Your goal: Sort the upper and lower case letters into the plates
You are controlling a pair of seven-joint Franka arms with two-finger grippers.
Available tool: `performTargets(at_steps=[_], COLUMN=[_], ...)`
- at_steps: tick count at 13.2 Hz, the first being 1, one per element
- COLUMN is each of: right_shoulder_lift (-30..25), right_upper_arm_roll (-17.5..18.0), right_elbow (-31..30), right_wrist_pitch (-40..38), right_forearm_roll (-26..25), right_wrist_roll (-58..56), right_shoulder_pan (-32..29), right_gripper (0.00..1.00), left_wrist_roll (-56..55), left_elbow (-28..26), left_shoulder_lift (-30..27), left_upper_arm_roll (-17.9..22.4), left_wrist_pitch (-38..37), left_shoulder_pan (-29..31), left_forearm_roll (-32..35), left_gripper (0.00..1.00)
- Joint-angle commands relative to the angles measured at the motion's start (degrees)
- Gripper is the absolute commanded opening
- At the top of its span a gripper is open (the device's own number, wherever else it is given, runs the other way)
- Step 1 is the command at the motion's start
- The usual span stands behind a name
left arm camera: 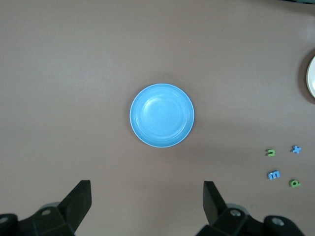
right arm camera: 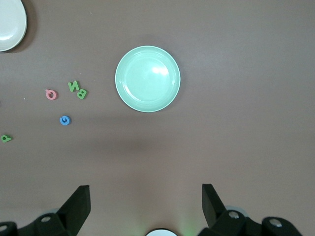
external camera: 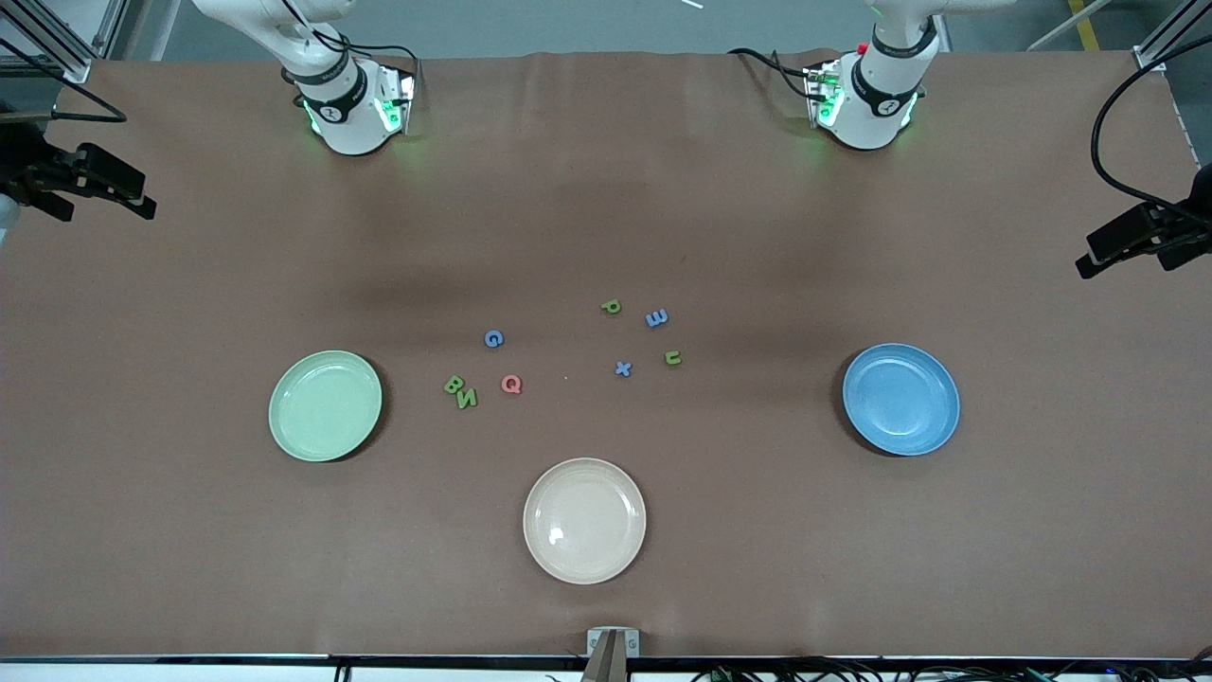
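- Green plate (external camera: 325, 405) sits flat, rim up, toward my right arm's end of the table — round, so no long axis to speak of.
- My right gripper (right arm camera: 145, 204) hangs high over the cloth near that plate, fingers (right arm camera: 78, 201) spread wide, holding nothing.
- Beside the green plate, toward the middle: green B (external camera: 454, 384) and green N (external camera: 467, 398) touching, red Q (external camera: 511, 384) just beside them, blue G (external camera: 493, 338) a little farther from the front camera.
- Beige plate (external camera: 584, 520) lies nearest the front camera, midway along the table.
- Second cluster — green p (external camera: 611, 306), blue E (external camera: 656, 318), blue x (external camera: 622, 368), green u (external camera: 672, 357) — lies loosely spread, apart from the first group; the E and u look turned about.
- Blue plate (external camera: 900, 399) sits flat, rim up, toward my left arm's end, well apart from the letters.
- My left gripper (left arm camera: 147, 201) hangs over the cloth by the blue plate, fingers (left arm camera: 81, 199) wide, empty.
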Motion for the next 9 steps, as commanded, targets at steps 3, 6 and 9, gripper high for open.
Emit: performTargets(at_steps=[3,6,9], right_shoulder_lift=[-1.49,-1.58,-1.49], right_upper_arm_roll=[0.54,0.54,0.54], right_elbow=[-1.34,-1.34,-1.34], right_wrist_pitch=[0.05,-0.04,-0.30], right_forearm_roll=[0.81,0.72,0.81], right_wrist_roll=[0.15,0.15,0.24], right_shoulder_pan=[-1.00,-1.00,-1.00], right_gripper=[1.00,1.00,1.00], left_wrist_roll=[0.87,0.08,-1.14], left_elbow=[1.29,1.11,0.41], left_shoulder_lift=[0.30,0.30,1.52], left_upper_arm_roll=[-0.18,-0.18,-2.10], left_wrist_pitch=[-1.31,-1.48,-3.32], left_shoulder_pan=[0.11,0.20,-1.12], left_forearm_roll=[0.98,0.72,0.54], left_gripper=[1.00,1.00,1.00])
